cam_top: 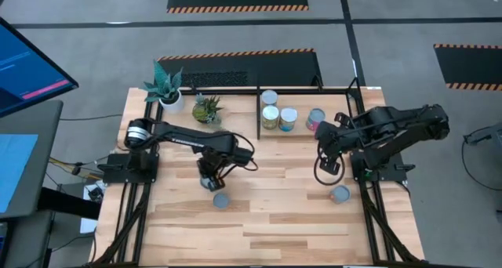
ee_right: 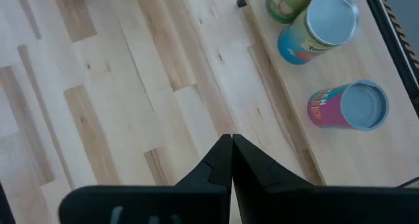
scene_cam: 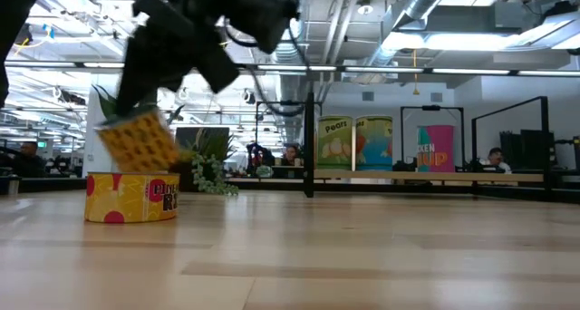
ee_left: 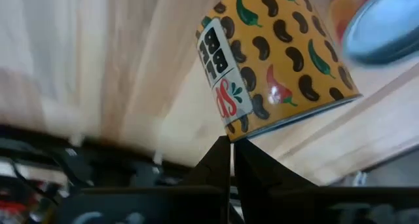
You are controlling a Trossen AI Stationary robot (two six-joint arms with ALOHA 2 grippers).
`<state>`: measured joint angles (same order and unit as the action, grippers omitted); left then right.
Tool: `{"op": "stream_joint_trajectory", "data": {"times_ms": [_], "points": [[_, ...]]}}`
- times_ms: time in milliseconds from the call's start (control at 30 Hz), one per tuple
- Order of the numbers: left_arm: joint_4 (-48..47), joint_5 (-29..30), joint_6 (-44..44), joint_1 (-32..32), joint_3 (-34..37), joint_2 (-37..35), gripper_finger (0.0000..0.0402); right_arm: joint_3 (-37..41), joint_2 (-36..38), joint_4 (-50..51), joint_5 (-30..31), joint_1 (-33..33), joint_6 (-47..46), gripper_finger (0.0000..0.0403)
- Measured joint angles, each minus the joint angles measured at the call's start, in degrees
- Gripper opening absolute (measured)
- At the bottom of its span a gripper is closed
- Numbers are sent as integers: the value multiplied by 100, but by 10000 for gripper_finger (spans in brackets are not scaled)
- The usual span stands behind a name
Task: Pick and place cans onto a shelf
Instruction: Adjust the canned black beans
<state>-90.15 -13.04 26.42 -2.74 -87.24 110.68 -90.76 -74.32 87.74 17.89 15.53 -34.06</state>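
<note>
My left gripper (cam_top: 210,179) is over the left part of the table, shut on an orange can with a dark bean pattern (ee_left: 275,60), which also shows tilted in the low view (scene_cam: 136,142). A second yellow can with a blue-grey top (cam_top: 221,199) stands on the table just in front of it. My right gripper (cam_top: 328,164) is shut and empty, above the table in front of the shelf (cam_top: 306,88). Several cans (cam_top: 279,117) stand on the shelf's wood base. Another can (cam_top: 340,193) stands on the table near my right gripper. My left gripper has the bean-pattern can by the rim of one end (ee_left: 229,136), at its fingertips (ee_left: 219,155), which stand almost together. It comes from above. The can hangs tilted below the fingers. The yellow can hides its lowest part in the low view, so I cannot tell whether it touches the table.
Two potted plants (cam_top: 166,86) (cam_top: 207,107) stand at the table's far left, beside the shelf. In the right wrist view a light blue can (ee_right: 321,24) and a pink can (ee_right: 350,106) stand on the shelf base. Bare wood lies toward the near edge.
</note>
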Motion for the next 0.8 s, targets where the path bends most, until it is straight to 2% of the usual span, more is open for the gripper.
{"op": "stream_joint_trajectory", "data": {"times_ms": [233,500,800], "points": [[10,-521,124,0,689,-51,0,0,-1,-122,0,100,0,33],[87,-521,-52,0,680,-45,2,0,0,-129,0,98,0,33],[262,-605,25,0,678,8,29,0,-1,-130,-2,96,0,33]]}}
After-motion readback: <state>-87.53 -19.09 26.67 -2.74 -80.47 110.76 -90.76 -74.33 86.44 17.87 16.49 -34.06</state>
